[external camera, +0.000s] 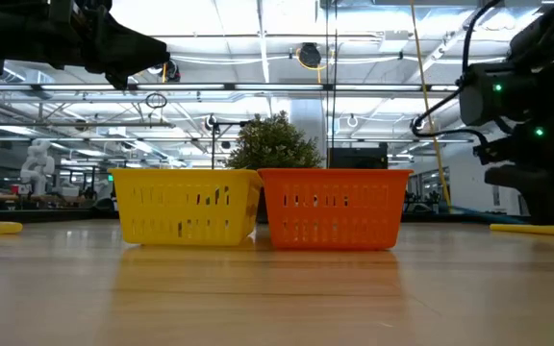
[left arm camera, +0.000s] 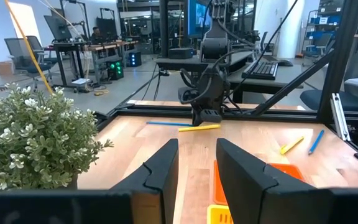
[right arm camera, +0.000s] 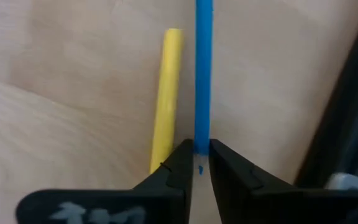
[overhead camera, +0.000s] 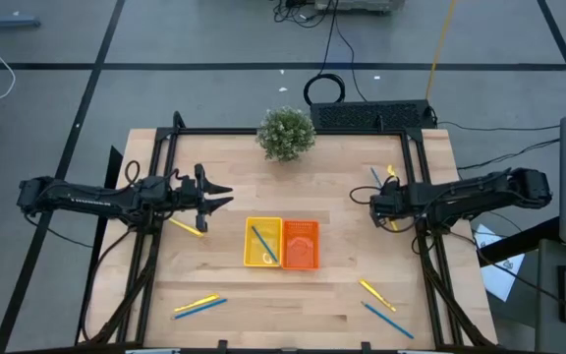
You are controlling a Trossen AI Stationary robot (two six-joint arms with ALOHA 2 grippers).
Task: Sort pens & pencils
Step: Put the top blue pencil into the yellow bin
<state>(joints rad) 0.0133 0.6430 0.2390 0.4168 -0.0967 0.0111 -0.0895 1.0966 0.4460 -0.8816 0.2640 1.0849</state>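
Note:
Blue and yellow sticks lie flat in pairs on the wooden table. My right gripper (overhead camera: 374, 206) is down at the right side, shut on a blue stick (right arm camera: 203, 68) that has a yellow stick (right arm camera: 167, 93) beside it. My left gripper (overhead camera: 226, 197) hovers open above the left side, near a lone yellow stick (overhead camera: 187, 226). Another pair (overhead camera: 199, 306) lies near left, and one more (overhead camera: 381, 305) near right. A blue stick (overhead camera: 262, 244) lies inside the yellow tray (overhead camera: 252, 258), next to the orange tray (overhead camera: 301, 245). My right gripper pinches the blue stick near one end (right arm camera: 202, 138) between its two fingers (right arm camera: 180, 163). The fingers come from above and point down, lying across the stick. The stick runs straight out from the fingers over the table; I cannot tell whether it is lifted.
A small potted plant (overhead camera: 286, 133) stands at the middle of the far edge. The two trays sit side by side at the table's centre. Dark frame bars (overhead camera: 430, 275) run along the left and right sides. Bare wood lies between the trays and the near edge.

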